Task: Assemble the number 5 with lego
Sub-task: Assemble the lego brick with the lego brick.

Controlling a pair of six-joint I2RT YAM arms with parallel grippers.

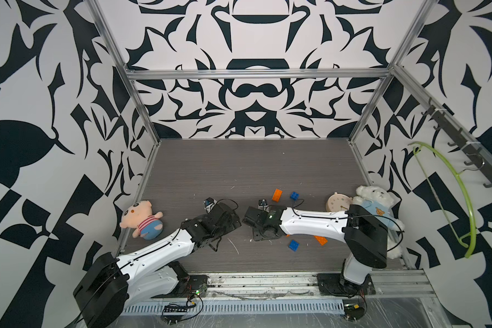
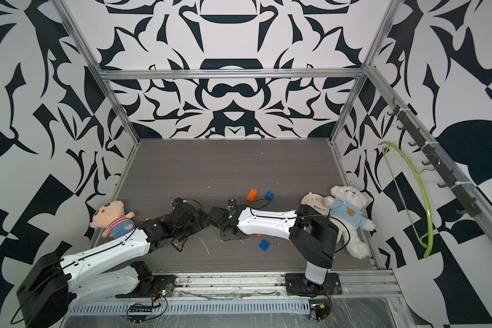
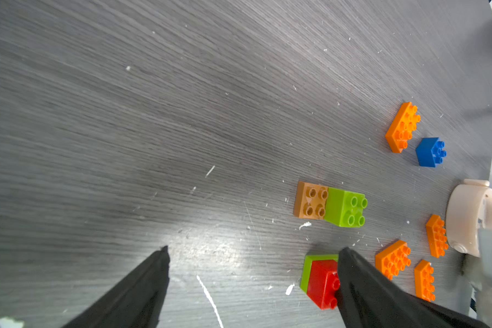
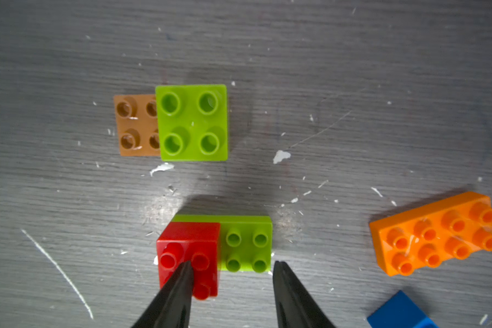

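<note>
In the right wrist view a red lego brick (image 4: 188, 247) sits on one end of a lime green oblong (image 4: 246, 244). My right gripper (image 4: 233, 265) hovers over this pair, open, one fingertip above the red brick and the other just past the oblong's end. Further off, a lime green square brick (image 4: 192, 122) touches a brown one (image 4: 131, 125). My left gripper (image 3: 254, 251) is wide open over bare table, one finger in front of the red brick (image 3: 323, 281). Loose orange (image 1: 277, 195) and blue (image 1: 294, 195) bricks lie beyond the right arm, and a blue one (image 1: 293, 244) lies nearer.
A pig plush (image 1: 142, 223) lies at the table's left edge. At the right edge, a white bear plush (image 1: 377, 204) and a small clock (image 1: 337, 202) sit behind the right arm. Several orange bricks (image 3: 394, 259) lie near the clock. A green hanger (image 1: 463, 198) hangs on the right wall.
</note>
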